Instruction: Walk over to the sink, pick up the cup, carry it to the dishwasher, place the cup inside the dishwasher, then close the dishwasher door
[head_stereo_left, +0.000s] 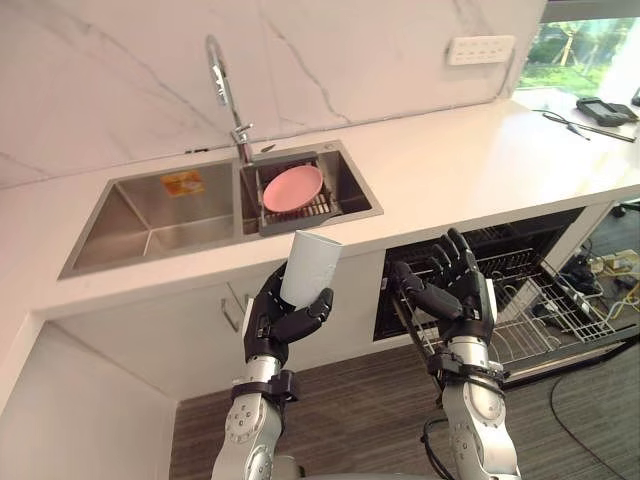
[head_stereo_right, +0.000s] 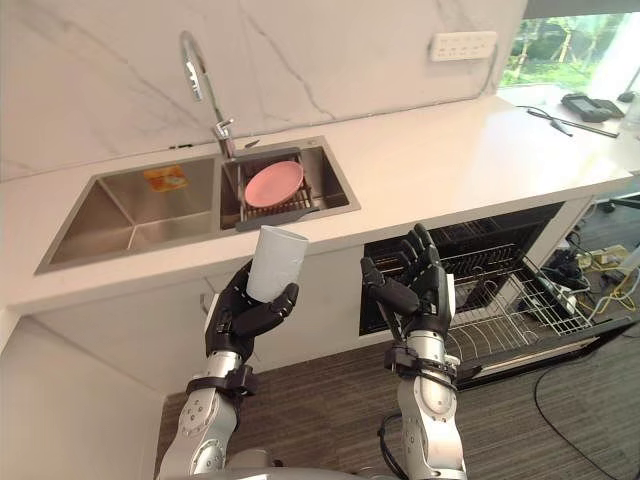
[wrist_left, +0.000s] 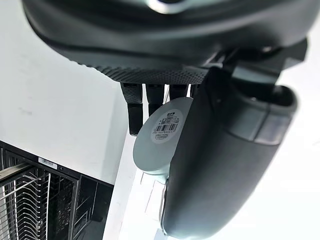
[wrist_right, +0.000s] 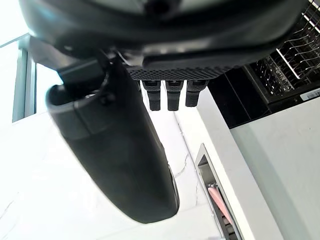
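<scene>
A pale blue-white cup (head_stereo_left: 310, 267) stands upright in my left hand (head_stereo_left: 278, 322), whose fingers and thumb curl round its lower part, in front of the counter edge below the sink (head_stereo_left: 120, 215). The left wrist view shows the cup's base (wrist_left: 162, 132) with a sticker, pinched between thumb and fingers. My right hand (head_stereo_left: 452, 290) is raised, fingers straight and spread, holding nothing, in front of the open dishwasher (head_stereo_left: 520, 290). The dishwasher's door is down and its wire rack (head_stereo_left: 545, 315) is pulled out to the right.
A double steel sink has a pink plate (head_stereo_left: 292, 187) on a drying rack in its right basin, under a tall faucet (head_stereo_left: 225, 90). White counter (head_stereo_left: 470, 160) runs right, with a dark device (head_stereo_left: 605, 110) at the far end. Cables lie on the floor at the right.
</scene>
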